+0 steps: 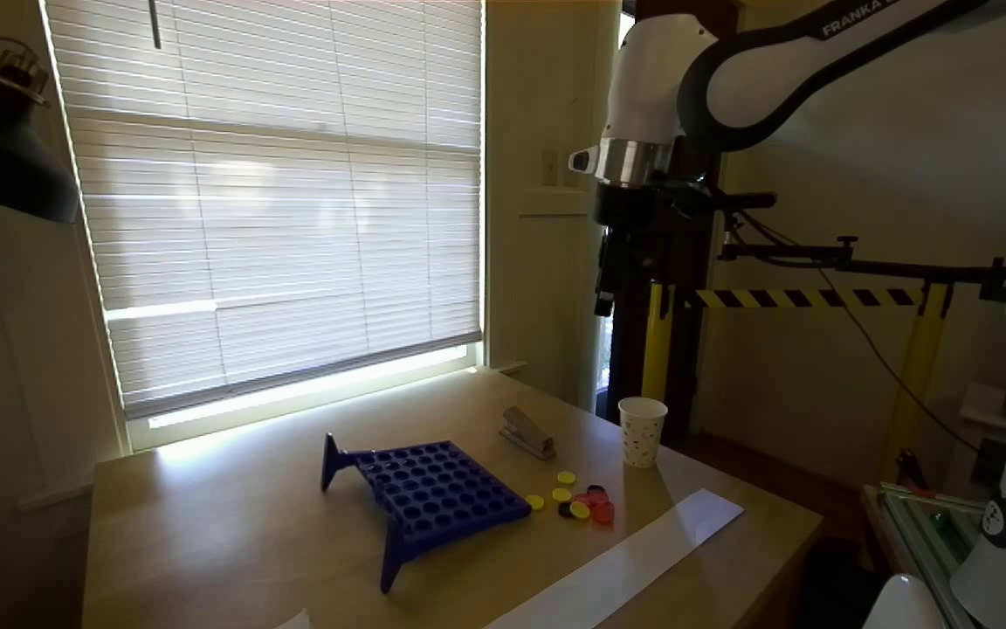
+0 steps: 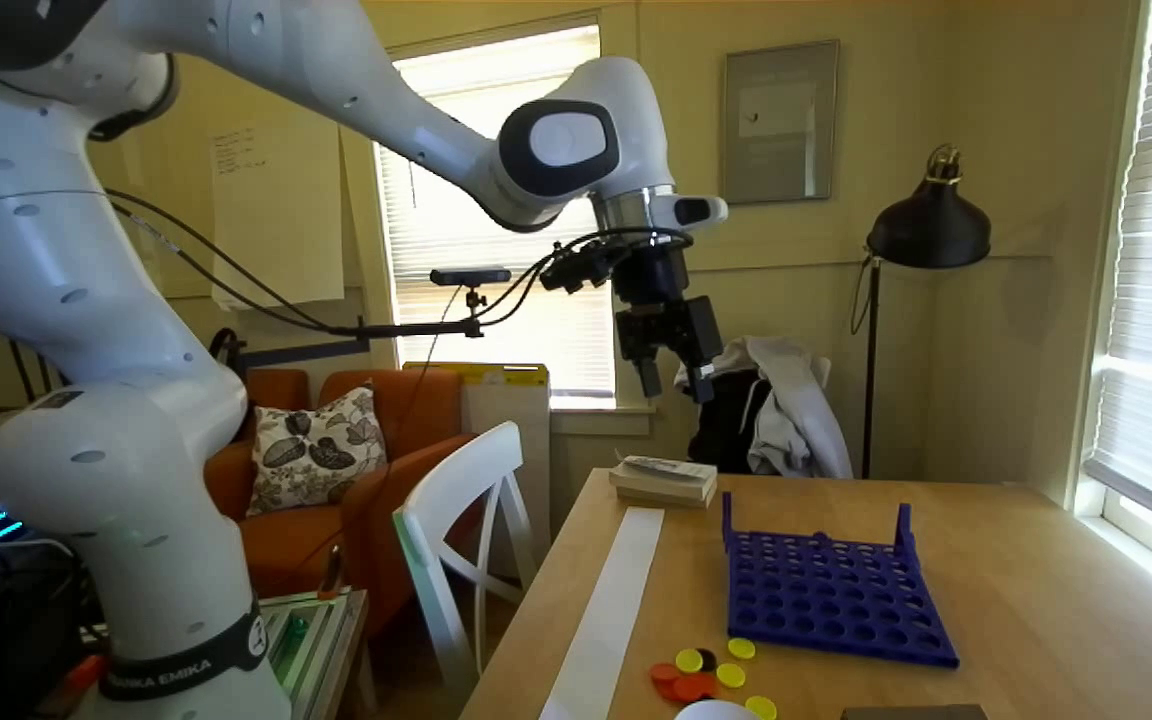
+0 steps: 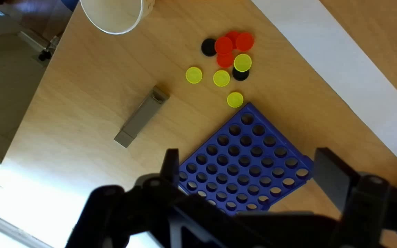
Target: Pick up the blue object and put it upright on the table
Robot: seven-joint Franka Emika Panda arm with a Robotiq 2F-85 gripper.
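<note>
The blue object (image 1: 448,500) is a dark blue grid rack with rows of round holes. It lies on its broad side on the tan table (image 1: 232,533), with its leg end propped up and the opposite edge low, near the discs. It also shows in an exterior view (image 2: 826,592), legs at the far end, and in the wrist view (image 3: 256,160), where the jaws hide its lower part. My gripper (image 2: 676,388) is open and empty, high above the table and apart from the rack. In the wrist view the fingers (image 3: 248,151) appear on either side of the rack.
Several yellow, red and black discs (image 3: 224,51) lie beside the rack's low edge. A grey-brown stapler (image 3: 142,115) and a white paper cup (image 1: 643,437) stand near the table edge. A long white strip (image 1: 625,568) runs along one side. A book stack (image 2: 664,485) sits at a corner.
</note>
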